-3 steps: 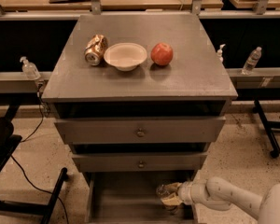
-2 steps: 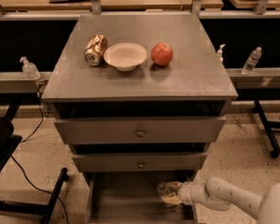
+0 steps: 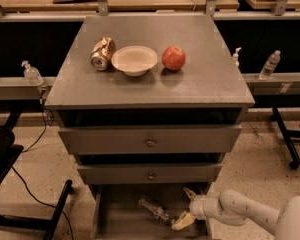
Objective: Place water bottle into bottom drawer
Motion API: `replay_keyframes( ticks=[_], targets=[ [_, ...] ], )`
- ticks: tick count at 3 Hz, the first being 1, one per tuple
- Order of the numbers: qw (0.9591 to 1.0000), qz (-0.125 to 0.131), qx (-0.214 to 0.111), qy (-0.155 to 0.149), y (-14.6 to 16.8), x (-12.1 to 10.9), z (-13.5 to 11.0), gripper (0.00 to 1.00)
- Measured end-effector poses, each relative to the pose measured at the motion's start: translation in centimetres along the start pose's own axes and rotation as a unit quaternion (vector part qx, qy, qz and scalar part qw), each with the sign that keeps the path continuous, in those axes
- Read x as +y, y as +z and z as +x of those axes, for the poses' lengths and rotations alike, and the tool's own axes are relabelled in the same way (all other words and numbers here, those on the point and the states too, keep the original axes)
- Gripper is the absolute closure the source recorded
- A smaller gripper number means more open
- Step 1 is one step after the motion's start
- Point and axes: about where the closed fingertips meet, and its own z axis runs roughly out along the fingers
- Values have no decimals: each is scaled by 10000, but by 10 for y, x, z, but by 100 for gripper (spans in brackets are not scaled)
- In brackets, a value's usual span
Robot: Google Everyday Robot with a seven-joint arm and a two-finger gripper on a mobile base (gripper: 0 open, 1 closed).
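The water bottle [image 3: 154,210] lies on its side on the floor of the open bottom drawer [image 3: 117,219], near the middle. It is clear and crinkly. My gripper [image 3: 186,207] is just to the right of it, inside the drawer's right part, on the white arm that comes in from the lower right. Its fingers [image 3: 183,221] are spread apart and hold nothing. A small gap separates them from the bottle.
On the grey cabinet top [image 3: 210,84] stand a crushed can [image 3: 102,53], a white bowl [image 3: 134,59] and a red apple [image 3: 173,58]. The two upper drawers are slightly pulled out. A pump dispenser [image 3: 31,73] is at left, a small bottle [image 3: 268,64] at right. Black stand legs [image 3: 50,211] lie lower left.
The gripper was shut on the bottle at the drawer's right side. Now its fingers have opened and the bottle lies free in the drawer, left of the gripper.
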Motion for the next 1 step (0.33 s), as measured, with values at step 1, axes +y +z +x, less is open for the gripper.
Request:
replay_keyframes(
  ticks=[1],
  targets=[
    [10000,-1,0,0,0,0,0,0]
  ],
)
